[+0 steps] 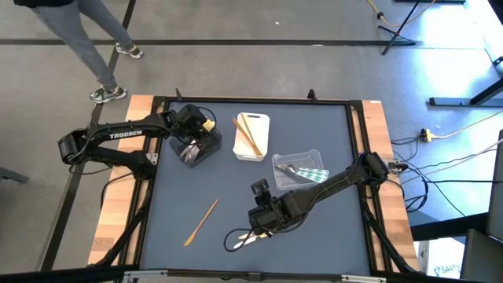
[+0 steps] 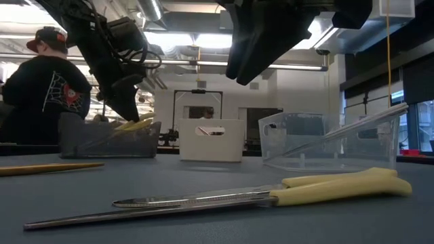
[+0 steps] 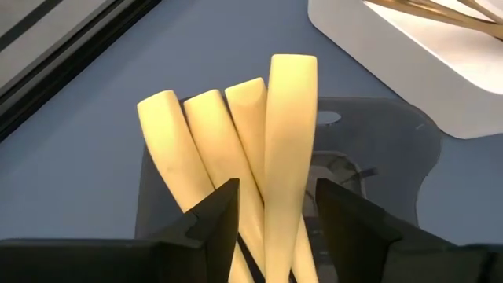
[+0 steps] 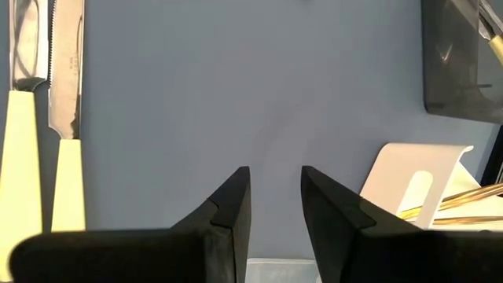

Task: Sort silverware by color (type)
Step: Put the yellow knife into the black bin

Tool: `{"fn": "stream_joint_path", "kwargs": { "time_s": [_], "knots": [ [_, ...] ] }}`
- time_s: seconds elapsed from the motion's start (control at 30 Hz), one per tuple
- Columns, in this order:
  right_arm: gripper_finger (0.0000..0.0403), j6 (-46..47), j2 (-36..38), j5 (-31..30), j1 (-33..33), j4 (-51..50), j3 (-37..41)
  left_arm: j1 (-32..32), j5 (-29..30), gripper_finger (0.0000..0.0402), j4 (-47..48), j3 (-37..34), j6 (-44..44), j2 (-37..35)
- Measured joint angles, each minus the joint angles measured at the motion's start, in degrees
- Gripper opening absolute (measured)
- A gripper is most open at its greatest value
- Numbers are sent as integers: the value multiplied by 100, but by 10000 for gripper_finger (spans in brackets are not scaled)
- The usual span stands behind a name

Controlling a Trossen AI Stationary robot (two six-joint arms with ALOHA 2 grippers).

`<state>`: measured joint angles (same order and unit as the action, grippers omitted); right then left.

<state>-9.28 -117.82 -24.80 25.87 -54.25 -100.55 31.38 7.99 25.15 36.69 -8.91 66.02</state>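
My left gripper [image 1: 203,130] [image 3: 277,196] hangs open over the black tray [image 1: 191,151]. Its fingers stand on either side of the pale yellow handles [image 3: 291,134] that lean upright in that tray. My right gripper [image 1: 254,227] [image 4: 275,189] is open and empty, well above the mat. It is beside two pale yellow-handled knives [image 1: 244,238] [image 4: 67,181] lying flat near the table's near edge. An orange-brown utensil [image 1: 202,222] lies flat on the mat left of them. Orange-brown pieces [image 1: 247,134] lie in the white tray, and ones with green-and-white handles [image 1: 297,170] in the clear tray.
The white tray [image 1: 255,153] sits mid-table between the black tray and the clear tray [image 1: 313,155], all toward the far half. Bare mat lies between the trays and the loose utensils. A person [image 2: 47,88] stands beyond the far left corner of the table.
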Motion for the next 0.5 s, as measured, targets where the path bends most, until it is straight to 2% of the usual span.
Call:
{"fn": "stream_joint_path", "kwargs": {
  "time_s": [0.5],
  "knots": [
    [101, 446, 0, 2, 2, -764, 0, -4, -143, 161, 78, 0, -113, -204]
  ]
}}
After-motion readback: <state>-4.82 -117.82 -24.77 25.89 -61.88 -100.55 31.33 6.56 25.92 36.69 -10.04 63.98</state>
